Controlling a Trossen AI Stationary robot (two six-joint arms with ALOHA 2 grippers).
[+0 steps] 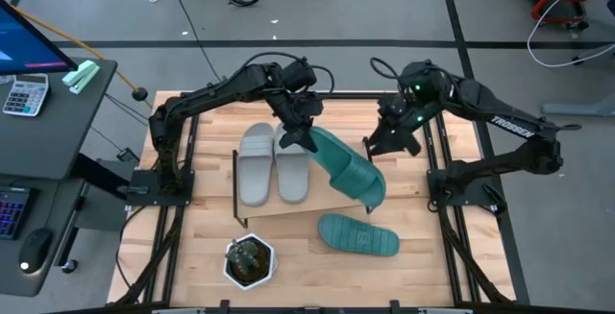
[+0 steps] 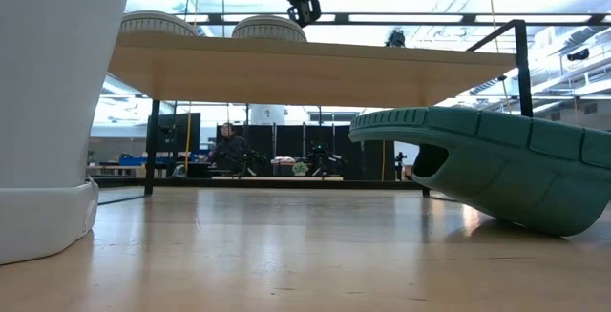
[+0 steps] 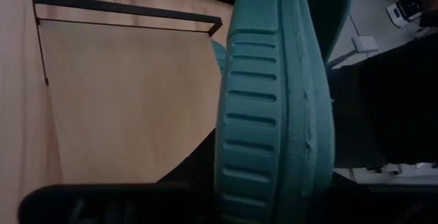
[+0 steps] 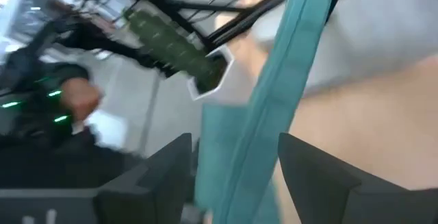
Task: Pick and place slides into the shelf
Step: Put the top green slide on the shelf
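**Teal slide held over the shelf**

High view: the left pincer is clenched on one end of a teal slide hanging tilted over the shelf, beside two grey slides. The right pincer stands released near the shelf's far corner. A second teal slide lies on the desk by a potted plant.

Low view: that second slide lies on the desk just in front of the shelf board.

Left wrist view: the held slide's ribbed sole takes up about a third of the view.

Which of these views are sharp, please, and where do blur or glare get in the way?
High view: sharp and evenly lit, soft shadows under the shelf. Low view: bright ceiling lights behind the scene, a sheen on the table, the white pot soft at close range. Left wrist view: the held teal slide takes up about a third of the picture, in focus. Right wrist view: motion blur smears nearly everything.
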